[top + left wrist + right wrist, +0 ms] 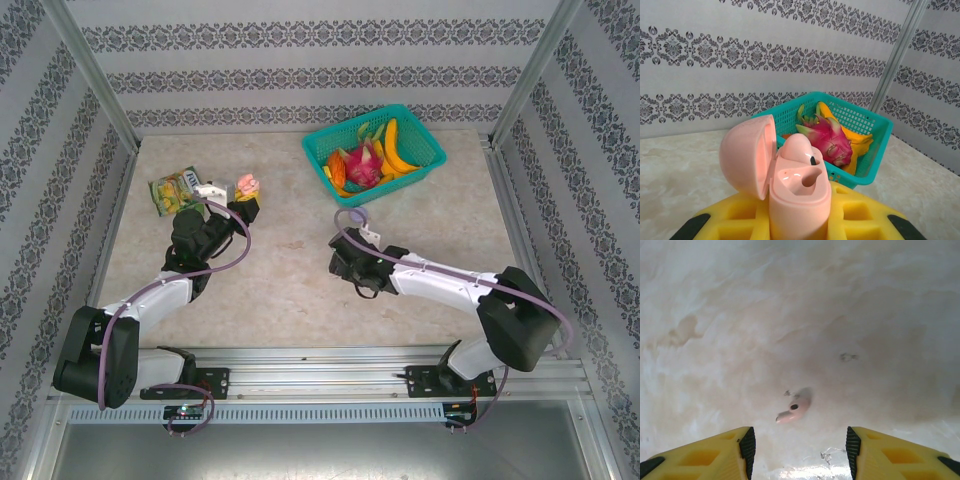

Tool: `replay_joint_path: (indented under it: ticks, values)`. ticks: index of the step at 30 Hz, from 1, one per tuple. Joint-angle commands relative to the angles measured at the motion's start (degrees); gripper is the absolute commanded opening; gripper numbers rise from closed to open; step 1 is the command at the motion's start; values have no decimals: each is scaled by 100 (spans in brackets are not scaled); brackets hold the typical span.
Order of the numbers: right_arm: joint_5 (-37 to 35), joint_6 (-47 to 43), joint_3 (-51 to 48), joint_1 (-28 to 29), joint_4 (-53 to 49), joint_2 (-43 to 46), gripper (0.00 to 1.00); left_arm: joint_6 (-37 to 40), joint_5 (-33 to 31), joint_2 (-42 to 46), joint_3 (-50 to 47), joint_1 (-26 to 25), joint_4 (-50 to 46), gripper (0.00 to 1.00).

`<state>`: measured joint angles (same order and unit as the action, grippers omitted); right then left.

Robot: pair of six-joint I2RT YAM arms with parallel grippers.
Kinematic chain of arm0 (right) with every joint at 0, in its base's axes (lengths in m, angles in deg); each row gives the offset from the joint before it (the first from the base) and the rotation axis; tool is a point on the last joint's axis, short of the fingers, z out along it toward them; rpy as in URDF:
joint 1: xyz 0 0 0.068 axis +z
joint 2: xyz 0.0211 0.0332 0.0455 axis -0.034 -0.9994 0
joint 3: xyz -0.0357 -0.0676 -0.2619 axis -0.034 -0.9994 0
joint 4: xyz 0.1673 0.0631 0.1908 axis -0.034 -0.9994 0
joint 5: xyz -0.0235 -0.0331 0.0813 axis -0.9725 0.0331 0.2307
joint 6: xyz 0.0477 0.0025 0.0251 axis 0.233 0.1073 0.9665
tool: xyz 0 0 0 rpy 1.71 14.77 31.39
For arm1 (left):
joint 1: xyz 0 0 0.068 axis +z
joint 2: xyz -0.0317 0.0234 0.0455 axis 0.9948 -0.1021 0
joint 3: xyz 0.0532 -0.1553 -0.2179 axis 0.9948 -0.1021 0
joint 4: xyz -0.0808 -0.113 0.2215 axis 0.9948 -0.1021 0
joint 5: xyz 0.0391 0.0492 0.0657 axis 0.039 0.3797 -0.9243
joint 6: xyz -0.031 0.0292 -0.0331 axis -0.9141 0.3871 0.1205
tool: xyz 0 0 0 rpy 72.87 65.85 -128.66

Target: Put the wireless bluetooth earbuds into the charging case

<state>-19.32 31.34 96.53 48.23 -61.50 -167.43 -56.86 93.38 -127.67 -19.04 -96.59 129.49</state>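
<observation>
My right end effector (800,452) hung low over the tabletop (790,300), jaws apart and nothing between them. The loose earbud (794,410), pale pink, lay on its side just ahead of the gap and roughly centred on it. My left end effector (800,227) was clamped on the pink charging case (800,200), holding it upright with the lid (747,155) swung open to one side. The seated earbud (796,147) filled one place, and the empty socket (807,181) beside it looked ready for the other.

As I judged it, the step in hand was the pick. The bud was tiny, smooth and rounded, so a skewed pinch could have squirted it away. I wanted to nudge forward until it sat squarely between my fingertips, go down until they almost brushed the tabletop, then close slowly across the rounded body, leaving the stem free to lead into the socket. Which way the stem pointed I could not make out clearly. My left side only had to hold the case steady.
</observation>
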Motion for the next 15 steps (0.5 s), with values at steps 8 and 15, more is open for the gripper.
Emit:
replay_joint_path:
  ticks: [8, 15]
  values:
    - [113, 2458, 518, -23, -1026, -444, 52, 76, -292, -170, -7, -77, 408, 0]
    - [546, 2942, 855, -110, -1074, -1043, 50, 25, -305, -357, 97, -82, 527, 0]
